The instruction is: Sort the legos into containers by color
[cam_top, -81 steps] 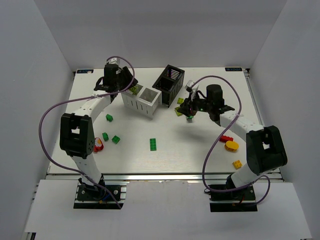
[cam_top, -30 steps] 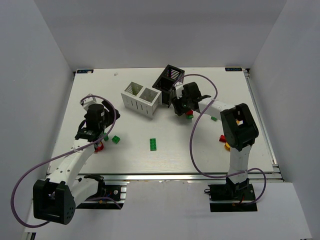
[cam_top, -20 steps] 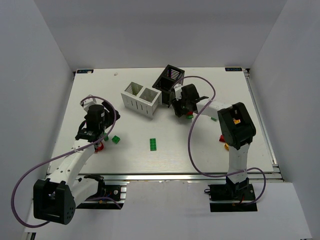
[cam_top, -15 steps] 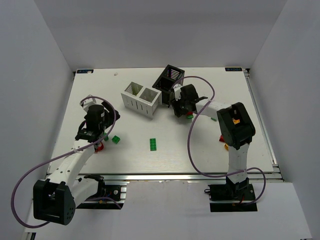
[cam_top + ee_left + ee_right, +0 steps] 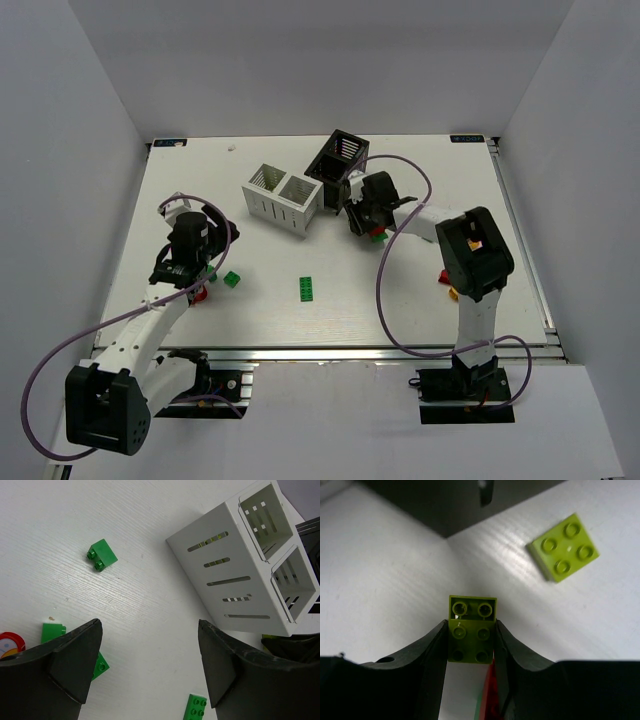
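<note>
My right gripper (image 5: pixel 470 647) is shut on a lime green lego (image 5: pixel 472 628), its jaws pressing both sides; the brick rests on the table at the foot of the black container (image 5: pixel 440 502). A flat lime lego (image 5: pixel 564 547) lies beyond it and a red lego (image 5: pixel 489 697) shows under the jaws. From above, the right gripper (image 5: pixel 366 221) sits just right of the white container (image 5: pixel 283 197). My left gripper (image 5: pixel 150 672) hangs open over bare table, with dark green legos (image 5: pixel 102 555) (image 5: pixel 194 708) around it.
A dark green lego (image 5: pixel 307 288) lies mid-table and another (image 5: pixel 232 279) next to the left gripper (image 5: pixel 193 268). A round red object (image 5: pixel 198 292) sits by the left arm. Red and yellow pieces (image 5: pixel 450 284) lie near the right arm. The black container (image 5: pixel 337 160) stands behind.
The right gripper's jaws have come together on the lime green lego beside the black container. The left arm has moved away from the white container, jaws open.
</note>
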